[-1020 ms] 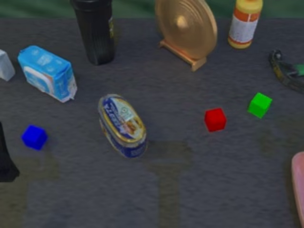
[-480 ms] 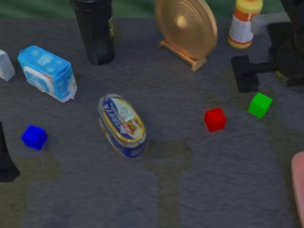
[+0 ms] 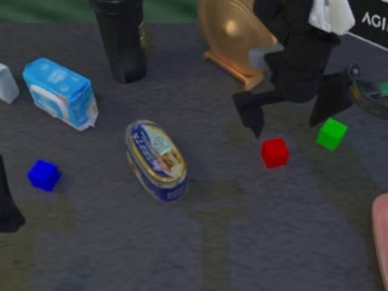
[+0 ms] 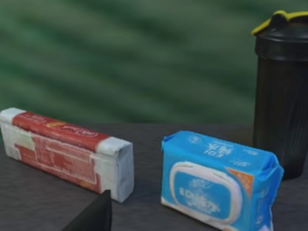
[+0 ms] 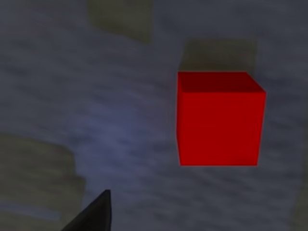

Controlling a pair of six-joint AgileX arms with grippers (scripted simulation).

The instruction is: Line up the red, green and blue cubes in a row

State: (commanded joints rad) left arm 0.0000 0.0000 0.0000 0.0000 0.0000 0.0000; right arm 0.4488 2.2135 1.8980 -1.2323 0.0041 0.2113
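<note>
Top view, looking down on the dark table [image 3: 242,242]. The right arm reaches in from 1 o'clock; its right gripper [image 3: 290,116] hangs with two dark fingers [image 3: 250,111] spread wide and nothing between them. One finger stands at about 10 o'clock of the red cube [image 3: 274,152], the other at about 11 o'clock of the green cube [image 3: 331,133]. The left arm shows only as a dark shape at the table's 9 o'clock edge, parked; of the left gripper [image 4: 91,216] the wrist view catches one dark tip, so its opening cannot be told.

Bystanders, in falling size: the black canister [image 3: 121,37] and gold disc on its stand [image 3: 227,27] at 12 o'clock, the oval tin [image 3: 156,159] near centre, and the blue-and-white packet [image 3: 60,92] at 10 o'clock.

The three cubes: red and green lie close together at 3 o'clock of the tin, well apart from the blue cube [image 3: 43,174] at 9 o'clock.

The governing relation: the red cube sits at roughly 7 o'clock of the gripper's midpoint, just beside the nearer finger, untouched. The right wrist view shows it square-on and free-standing [image 5: 219,118]. By judgement, the right arm is much the nearer for red and green; blue falls to the left arm.
</note>
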